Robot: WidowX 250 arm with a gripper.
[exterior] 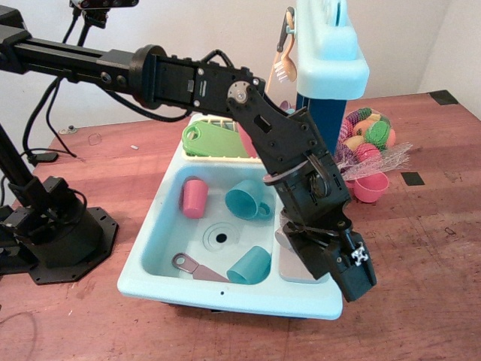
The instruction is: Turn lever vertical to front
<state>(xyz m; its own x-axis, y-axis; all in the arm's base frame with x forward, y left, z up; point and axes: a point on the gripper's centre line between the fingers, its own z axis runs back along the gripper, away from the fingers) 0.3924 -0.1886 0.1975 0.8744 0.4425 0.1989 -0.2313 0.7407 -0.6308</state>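
Note:
My gripper (347,265) hangs low over the right front corner of the light-blue toy sink (150,259), on top of the grey faucet base (294,265). A small grey part of the faucet (285,235) shows just left of the gripper's body. The short grey lever is hidden behind the gripper, so I cannot tell its position or whether the fingers touch it. The black fingers (359,272) point down and to the right. I cannot tell whether they are open or shut.
The basin holds a pink cup (195,198), a teal mug (248,201), a teal cup (249,265) and a brownish spatula (197,267). A green board (214,140) lies behind it. A net bag of toy food (368,134) and a pink bowl (371,186) sit to the right.

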